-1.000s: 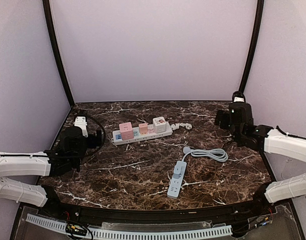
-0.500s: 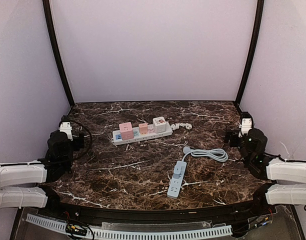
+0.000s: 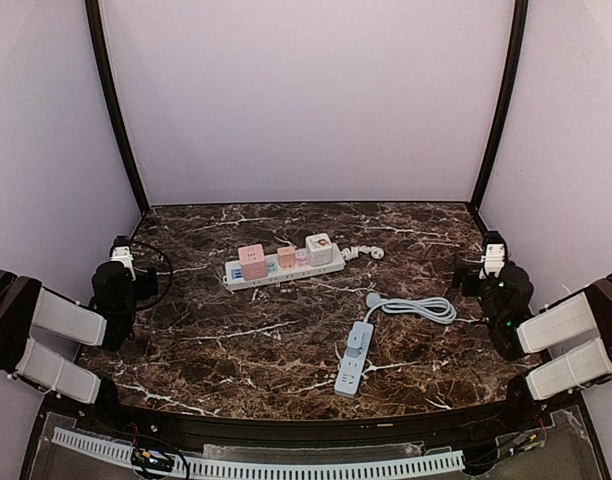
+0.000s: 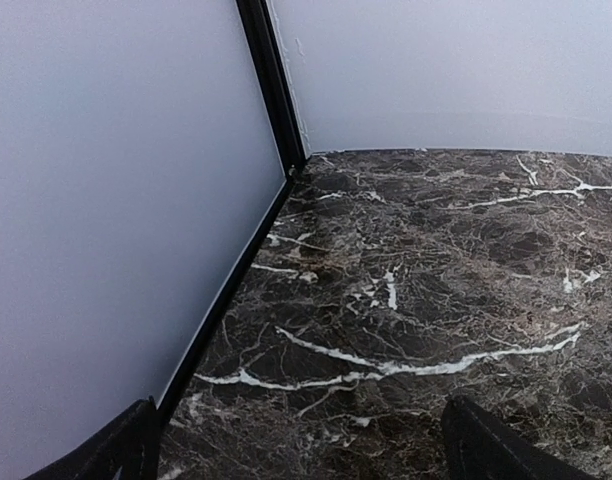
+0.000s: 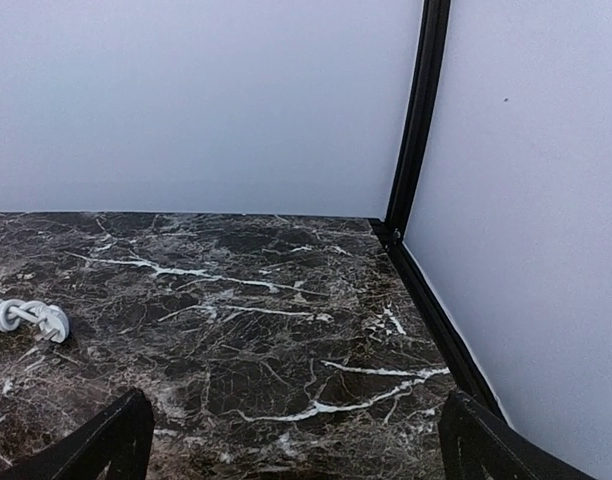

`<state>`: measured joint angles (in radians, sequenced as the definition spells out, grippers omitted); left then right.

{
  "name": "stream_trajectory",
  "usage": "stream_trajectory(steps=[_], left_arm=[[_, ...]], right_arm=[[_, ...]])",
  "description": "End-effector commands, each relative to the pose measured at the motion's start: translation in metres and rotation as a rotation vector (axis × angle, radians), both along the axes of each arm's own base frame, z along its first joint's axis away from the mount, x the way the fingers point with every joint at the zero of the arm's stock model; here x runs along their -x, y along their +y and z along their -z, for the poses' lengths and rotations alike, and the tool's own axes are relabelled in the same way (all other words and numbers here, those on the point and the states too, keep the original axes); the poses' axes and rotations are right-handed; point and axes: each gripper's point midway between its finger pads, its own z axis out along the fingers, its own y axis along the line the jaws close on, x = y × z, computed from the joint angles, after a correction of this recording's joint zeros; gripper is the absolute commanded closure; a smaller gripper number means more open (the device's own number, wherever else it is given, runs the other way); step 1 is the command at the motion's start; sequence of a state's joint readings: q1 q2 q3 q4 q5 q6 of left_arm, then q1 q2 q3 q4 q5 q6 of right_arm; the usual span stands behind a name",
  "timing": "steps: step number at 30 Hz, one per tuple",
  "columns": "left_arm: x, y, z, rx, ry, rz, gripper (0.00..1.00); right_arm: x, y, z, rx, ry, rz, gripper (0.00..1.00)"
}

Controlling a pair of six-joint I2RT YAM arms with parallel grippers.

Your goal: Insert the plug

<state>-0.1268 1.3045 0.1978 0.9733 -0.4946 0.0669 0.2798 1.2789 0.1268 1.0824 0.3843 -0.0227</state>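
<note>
A pale blue power strip (image 3: pixel 350 366) lies right of the table's middle. A grey-blue plug (image 3: pixel 357 338) sits on its far end, and the strip's grey cable (image 3: pixel 418 308) loops off to the right. I cannot tell how deep the plug is seated. My left gripper (image 3: pixel 126 268) rests at the left table edge, folded back and open. In the left wrist view its fingertips (image 4: pixel 116 452) frame bare marble around the left gripper (image 4: pixel 301 450). My right gripper (image 3: pixel 484 270) sits at the right edge, also open. The right gripper (image 5: pixel 296 445) has nothing between its fingers (image 5: pixel 108 440).
A white power strip (image 3: pixel 286 268) lies at the back centre, carrying two pink cube adapters and a white one (image 3: pixel 319 248). Its bundled white cord (image 3: pixel 364 253) is at its right end, and this cord bundle (image 5: pixel 26 318) also shows in the right wrist view. Walls and black frame posts (image 3: pixel 111 110) enclose the table.
Both arms have drawn back and folded toward their bases. The left gripper slid left and the right gripper moved nearer and outward. Both stayed open. The strips and plug have not moved.
</note>
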Motion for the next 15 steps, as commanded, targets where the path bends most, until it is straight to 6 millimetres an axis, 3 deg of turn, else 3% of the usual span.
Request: stream_trajectory(steps=[1, 5, 8, 15], left_arm=[[-0.018, -0.001, -0.022, 0.024, -0.094, 0.047, 0.03], [-0.027, 0.005, -0.013, 0.042, -0.108, 0.058, 0.04], [-0.039, 0.0, 0.004, 0.031, -0.077, 0.101, 0.06], [-0.047, -0.005, 0.015, 0.046, -0.001, 0.137, 0.06]], right_arm=[[-0.01, -0.006, -0.032, -0.017, -0.135, -0.014, 0.01], [-0.014, -0.016, -0.032, -0.02, -0.144, -0.001, 0.01], [-0.016, -0.027, -0.023, -0.054, -0.148, 0.003, 0.01], [-0.028, -0.03, -0.01, -0.075, -0.118, 0.01, 0.01]])
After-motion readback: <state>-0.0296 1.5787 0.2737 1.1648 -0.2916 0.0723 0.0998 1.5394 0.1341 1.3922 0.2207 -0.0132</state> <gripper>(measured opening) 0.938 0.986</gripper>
